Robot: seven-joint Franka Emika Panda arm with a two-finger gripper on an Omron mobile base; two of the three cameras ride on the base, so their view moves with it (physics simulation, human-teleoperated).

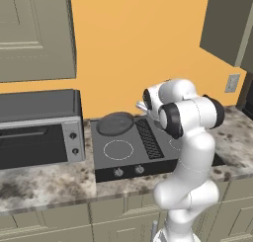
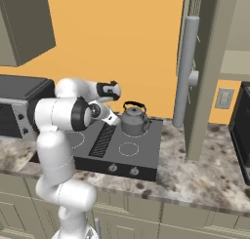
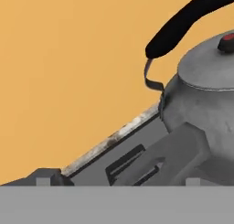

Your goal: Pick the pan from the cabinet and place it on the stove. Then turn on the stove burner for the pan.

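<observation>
The dark grey pan (image 1: 116, 123) rests flat on the stove (image 1: 123, 162), over its back left burner, with its thin handle reaching right toward the arm. My gripper (image 3: 118, 182) is open; its tips stand wide apart on either side of the handle's grey end (image 3: 173, 154) without touching it. In the right base view the gripper (image 2: 113, 118) hovers low over the stove's (image 2: 141, 157) ribbed centre, just left of the kettle. The cabinet (image 2: 207, 62) on the right has its door swung open, its long bar handle (image 2: 185, 72) facing me.
A grey kettle (image 2: 134, 120) with a black loop handle sits on the back right burner, close to the gripper. A toaster oven (image 1: 39, 130) stands left of the stove. Four knobs (image 2: 113, 168) line the stove's front. Another wall cabinet (image 1: 34, 33) hangs at upper left.
</observation>
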